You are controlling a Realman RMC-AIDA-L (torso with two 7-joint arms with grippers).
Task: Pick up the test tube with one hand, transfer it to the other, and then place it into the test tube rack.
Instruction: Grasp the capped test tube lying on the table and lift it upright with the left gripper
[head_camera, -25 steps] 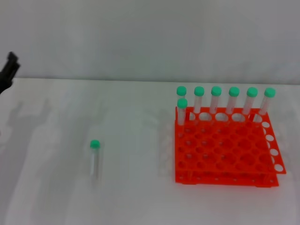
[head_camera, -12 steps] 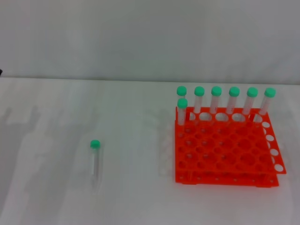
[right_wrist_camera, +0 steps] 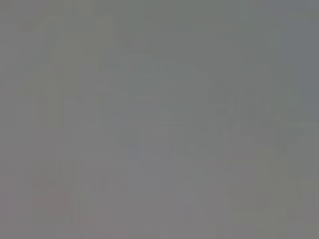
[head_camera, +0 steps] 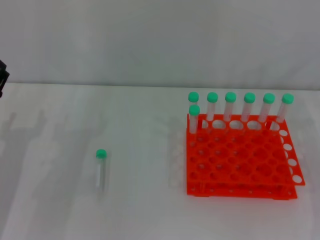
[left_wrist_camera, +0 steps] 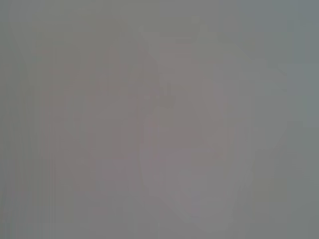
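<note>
Counter: white surface filling the lower two thirds of the head view; it carries every task item.
Test tube rack: orange-red, two tiers, right of centre. Most holes are vacant, so a receiving hole is judged easy to reach from above.
Racked tubes: seven green-capped tubes stand upright along the rack's rear edge, leaving the front rows free.
Test tube: lies flat on the counter, lower left of centre, cap toward the frame top, well apart from the rack. Pick-up has not begun.
Left end effector: only a dark sliver shows at the upper left frame edge; it is open.
Right end effector: not visible.
View comparison: only the head view shows the layout; both wrist views show featureless grey.
</note>
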